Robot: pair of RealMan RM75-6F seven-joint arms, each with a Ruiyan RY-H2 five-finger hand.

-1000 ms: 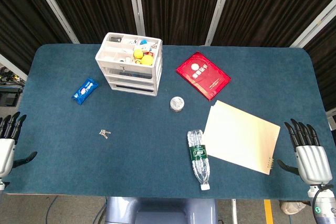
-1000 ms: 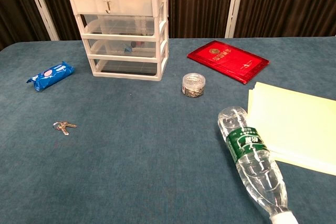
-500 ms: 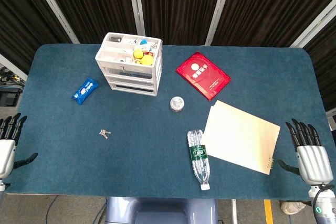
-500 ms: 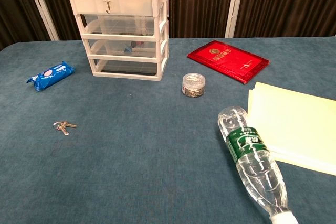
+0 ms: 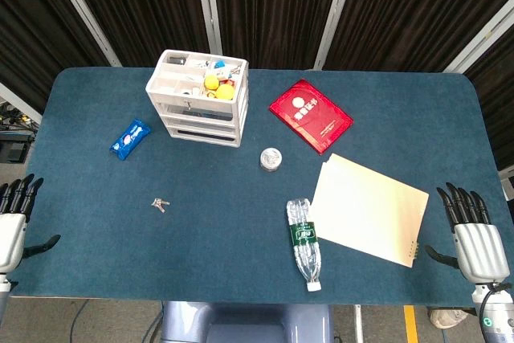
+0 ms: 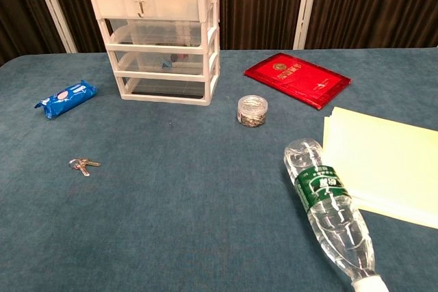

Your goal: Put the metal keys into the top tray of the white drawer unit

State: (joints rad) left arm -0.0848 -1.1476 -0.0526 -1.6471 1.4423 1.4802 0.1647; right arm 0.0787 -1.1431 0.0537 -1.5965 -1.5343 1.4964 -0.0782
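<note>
The metal keys [image 5: 160, 204] lie loose on the blue tabletop [image 5: 96, 206], toward its left front part, well apart from both hands and from the white drawer unit [image 5: 197, 97], which stands upright near the back edge. The unit's top tray [image 5: 181, 75] is open upward and holds small items, among them yellow round pieces [image 5: 218, 87]; what the rest are is too small to tell. A blue snack packet [image 5: 129, 139] lies left of the unit, between it and the table's left edge, and behind the keys. Right of the unit lies a red booklet [image 5: 310, 115], and in front of that a small round clear jar [image 5: 271, 158] filled with metal clips. Nearer the front edge a clear plastic water bottle [image 5: 303, 242] with a green label lies on its side, its white cap pointing to the front, just beside a pale yellow paper folder [image 5: 369, 208]. The left hand [image 5: 14, 218] hangs at the left front corner with its fingers straight and spread, holding nothing; the right hand [image 5: 472, 234] is at the right front corner, likewise spread wide and empty.
</note>
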